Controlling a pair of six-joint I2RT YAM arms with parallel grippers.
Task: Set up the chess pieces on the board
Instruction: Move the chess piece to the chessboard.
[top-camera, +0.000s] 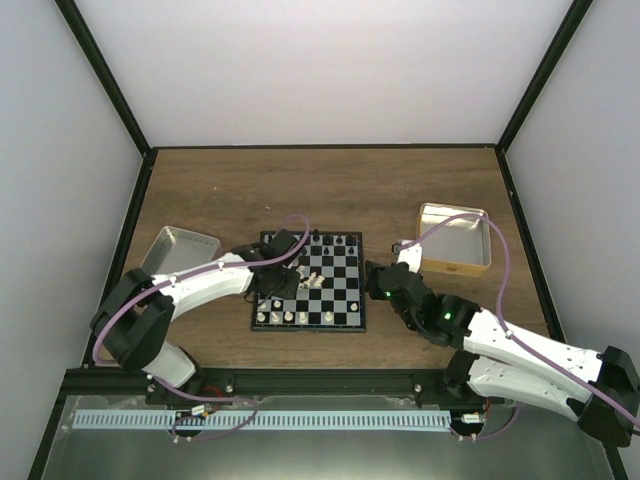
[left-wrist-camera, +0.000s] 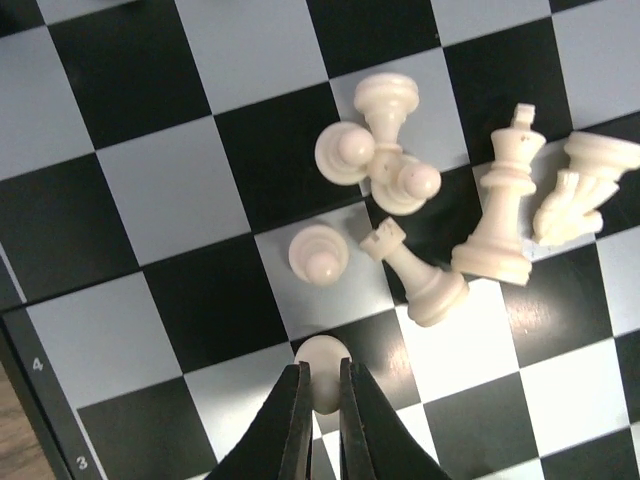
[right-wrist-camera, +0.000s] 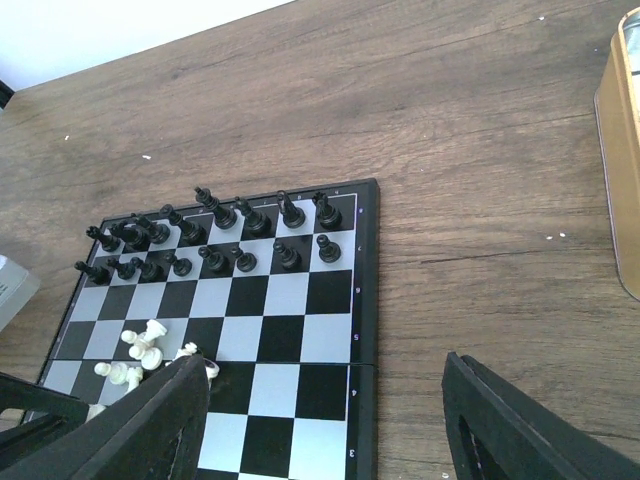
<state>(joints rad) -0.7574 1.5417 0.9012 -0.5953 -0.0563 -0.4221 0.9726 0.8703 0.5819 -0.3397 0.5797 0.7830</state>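
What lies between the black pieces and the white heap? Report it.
Bare board squares only, between black pieces and white heap; the right wrist view shows it.

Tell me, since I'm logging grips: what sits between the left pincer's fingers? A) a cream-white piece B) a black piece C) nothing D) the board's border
A: the left wrist view shows the left pincer shut on a round-topped cream-white piece over the board.

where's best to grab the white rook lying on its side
Probably its narrow waist, coming straight down from above with the jaws across its length. The rook lies flat on the board, and its base sits close to the toppled king.
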